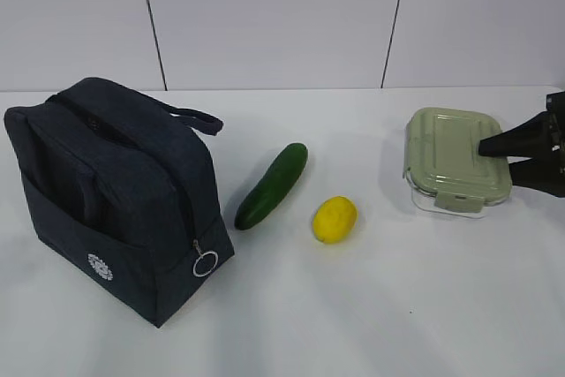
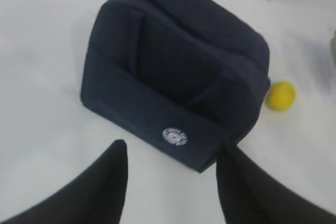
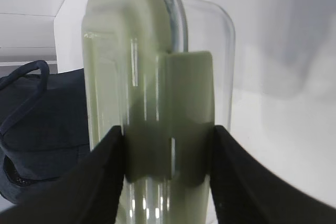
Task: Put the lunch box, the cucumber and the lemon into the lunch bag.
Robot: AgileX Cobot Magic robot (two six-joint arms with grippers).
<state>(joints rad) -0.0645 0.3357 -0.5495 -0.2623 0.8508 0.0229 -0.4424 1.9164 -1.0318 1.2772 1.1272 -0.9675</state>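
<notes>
The navy lunch bag [image 1: 115, 192] stands at the left, its silver ring pull [image 1: 205, 263] hanging low on the near corner. The dark green cucumber [image 1: 272, 184] lies to its right and the yellow lemon [image 1: 335, 219] just beyond. At the far right is the lunch box [image 1: 455, 152], glass with a sage-green lid. My right gripper [image 1: 494, 154] is shut on its right end; up close its fingers [image 3: 113, 171] press both sides of the lunch box [image 3: 152, 77] at the clip. My left gripper [image 2: 172, 148] hovers open in front of the lunch bag [image 2: 173, 72], holding nothing, with the lemon [image 2: 281, 95] beside it.
Everything rests on a white table [image 1: 353, 324] against a white panelled wall [image 1: 265, 15]. The lunch bag's strap handle [image 1: 196, 118] sticks out toward the cucumber. My left arm is outside the exterior view.
</notes>
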